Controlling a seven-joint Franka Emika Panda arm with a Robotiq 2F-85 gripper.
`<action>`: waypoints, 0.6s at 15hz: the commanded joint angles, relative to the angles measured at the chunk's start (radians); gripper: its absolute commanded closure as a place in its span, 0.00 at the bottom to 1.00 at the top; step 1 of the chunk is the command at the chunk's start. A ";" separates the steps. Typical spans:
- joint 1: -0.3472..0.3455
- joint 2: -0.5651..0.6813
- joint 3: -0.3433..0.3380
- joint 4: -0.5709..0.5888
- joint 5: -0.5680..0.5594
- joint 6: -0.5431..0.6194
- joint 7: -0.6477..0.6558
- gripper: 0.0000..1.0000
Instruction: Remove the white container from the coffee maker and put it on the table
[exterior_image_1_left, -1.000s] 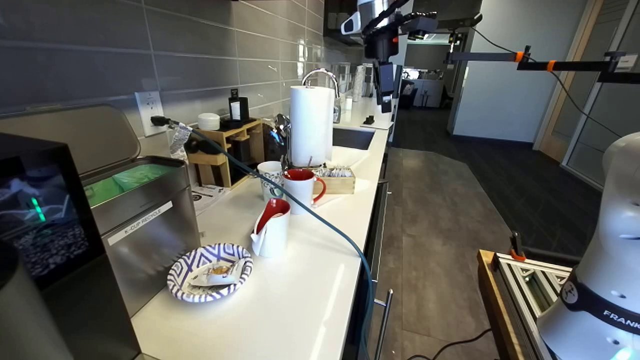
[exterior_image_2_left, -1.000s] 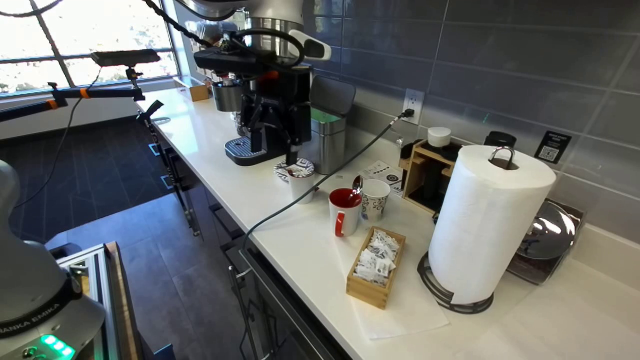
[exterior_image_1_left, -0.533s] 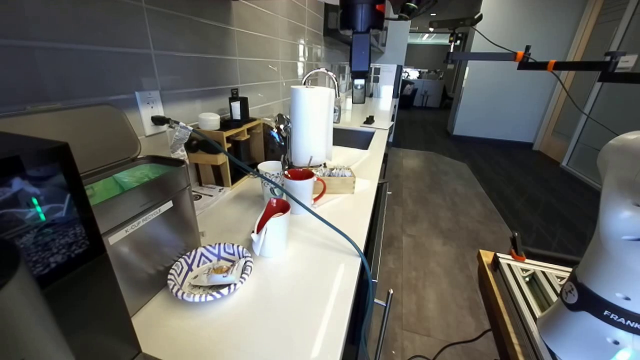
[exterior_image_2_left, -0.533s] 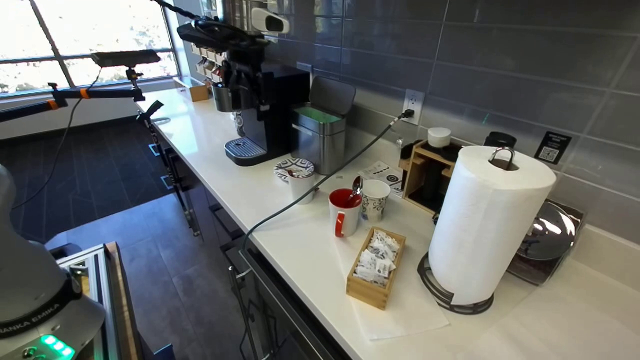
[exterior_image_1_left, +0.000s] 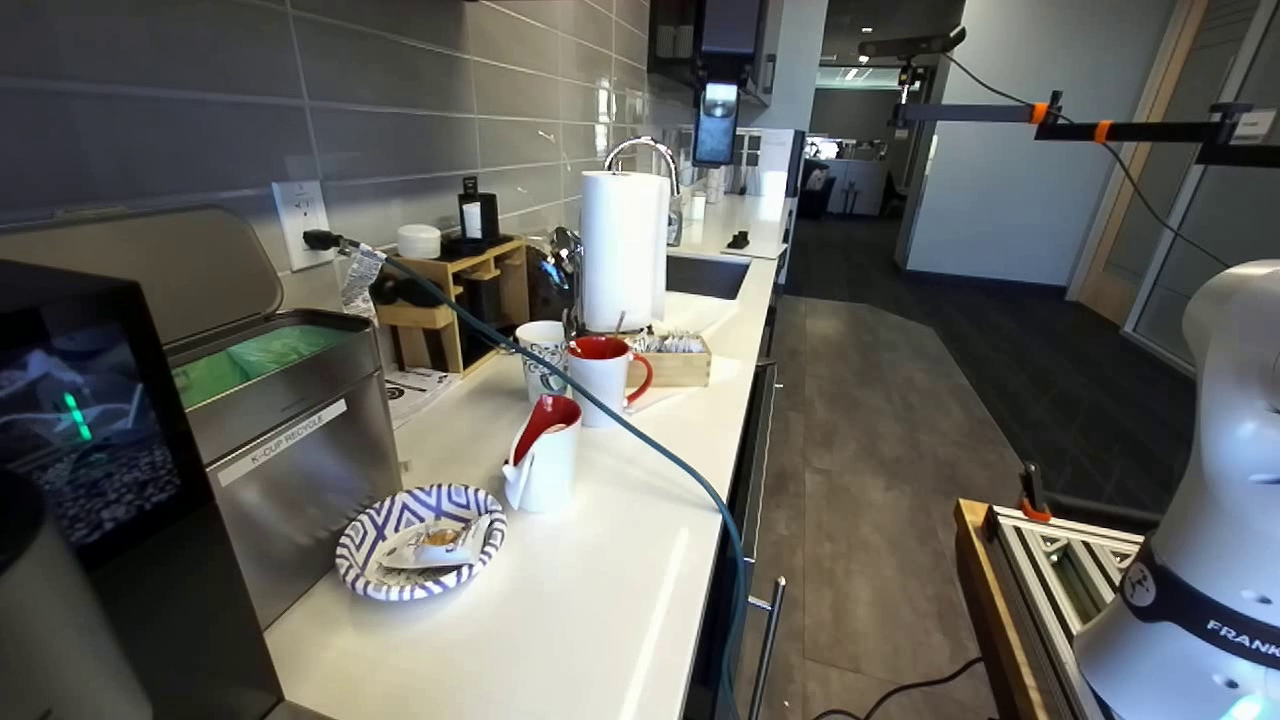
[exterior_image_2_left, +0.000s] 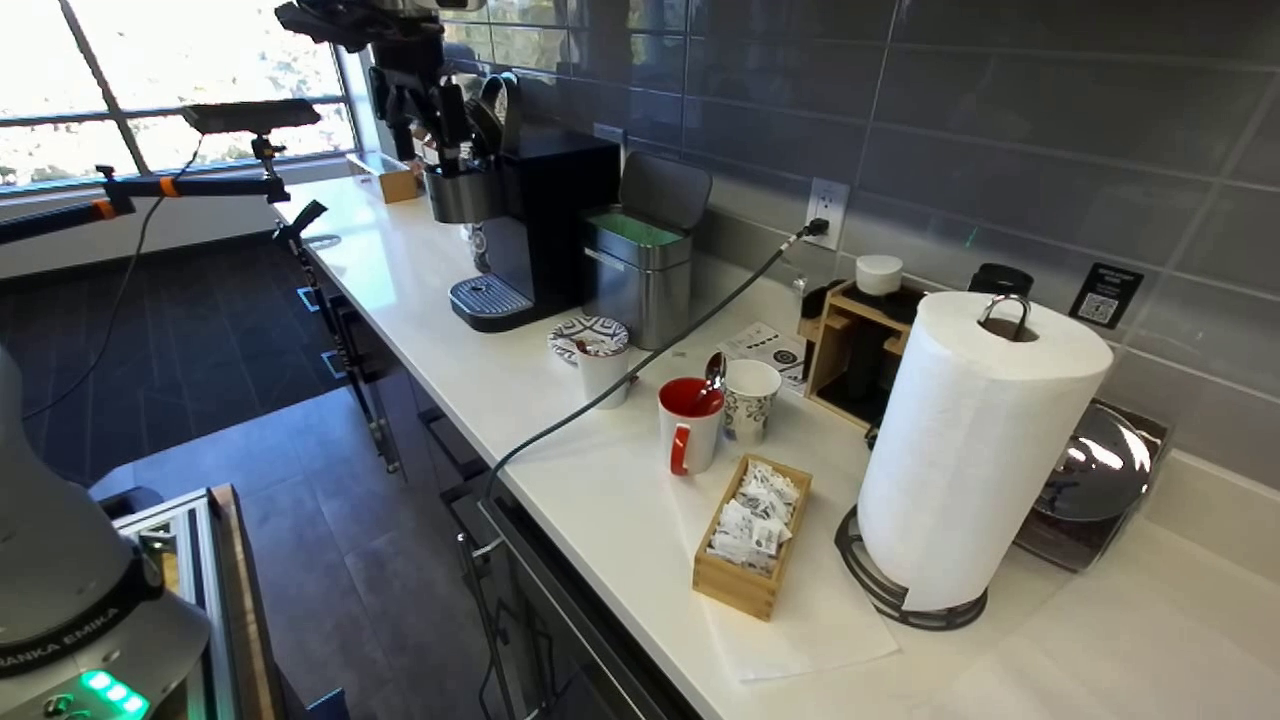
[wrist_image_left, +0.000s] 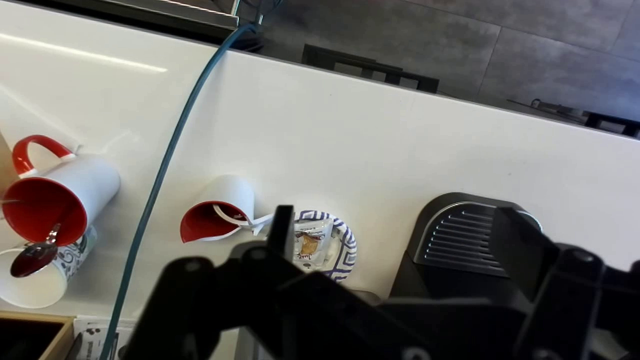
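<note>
Nearest the camera, the black two-fingered gripper (wrist_image_left: 394, 225) enters from 6 o'clock of the wrist view, released; its fingers (wrist_image_left: 281, 232) are spread wide, one tip near 7 o'clock, the other between 3 and 4. In an exterior view it hangs over the front of the big black boxy coffee maker (exterior_image_2_left: 555, 215), toward 11 o'clock, one tip overlapping the rim of the round steel-grey head (exterior_image_2_left: 463, 198) — whether they touch cannot be told. The small white container cannot be made out, so its place cannot be told.

Below the fingers in the wrist view lies the dark ribbed drip tray (wrist_image_left: 455, 237), toward 4 o'clock. A round white plate with blue pattern (wrist_image_left: 346, 250) holds a printed packet (wrist_image_left: 316, 242) at 6 o'clock, partly hidden behind a finger. A slant-rimmed white vessel (wrist_image_left: 236, 189), red inside, follows between 8 and 9, and a white mug with a red handle (wrist_image_left: 97, 180) at 9 — all on the smooth cream-white countertop (wrist_image_left: 380, 140).

Farther off, in an exterior view, a boxy steel bin (exterior_image_2_left: 640, 295) with raised lid stands just beside the coffee maker, at 12 o'clock; a bright window (exterior_image_2_left: 225, 60) lies farthest, at 10.
</note>
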 joint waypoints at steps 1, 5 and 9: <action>0.001 0.004 -0.012 0.004 -0.001 -0.003 -0.001 0.00; 0.022 0.008 0.004 -0.018 0.076 0.076 0.050 0.00; 0.079 0.011 0.113 -0.034 0.167 0.264 0.224 0.00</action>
